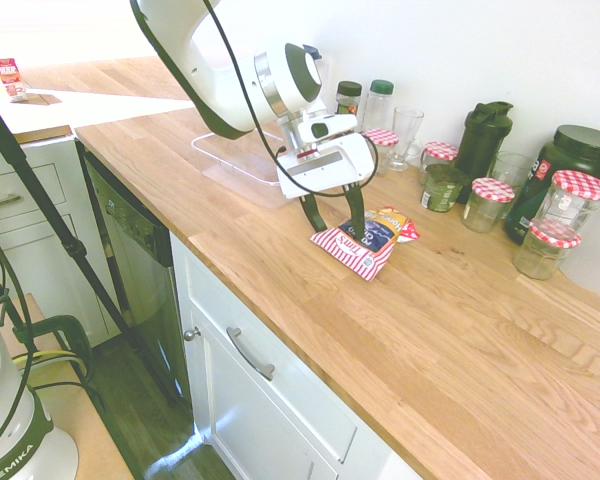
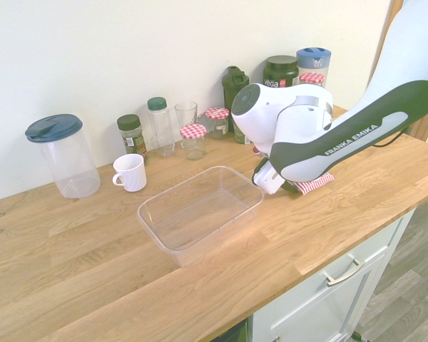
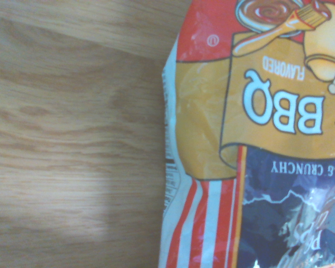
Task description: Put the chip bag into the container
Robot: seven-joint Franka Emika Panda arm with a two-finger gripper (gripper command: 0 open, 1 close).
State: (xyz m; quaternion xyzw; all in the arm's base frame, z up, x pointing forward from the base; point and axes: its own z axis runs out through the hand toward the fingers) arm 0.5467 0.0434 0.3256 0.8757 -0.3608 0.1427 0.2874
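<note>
The chip bag lies flat on the wooden countertop, red-and-white stripes toward the counter's front edge and its yellow-orange end toward the jars. My gripper is open and lowered at the bag's near-left end, one dark finger just beside the bag, the other over it. The wrist view shows the chip bag from close by with its BBQ print upside down. In the second exterior view the arm hides the fingers, and only a striped corner of the chip bag shows. The clear container, also seen as the container behind the arm, stands empty beside the bag.
Red-checked-lid jars, dark green bottles and a glass line the wall behind the bag. A white mug and a blue-lidded clear pitcher stand beyond the container. The counter's front edge is close by.
</note>
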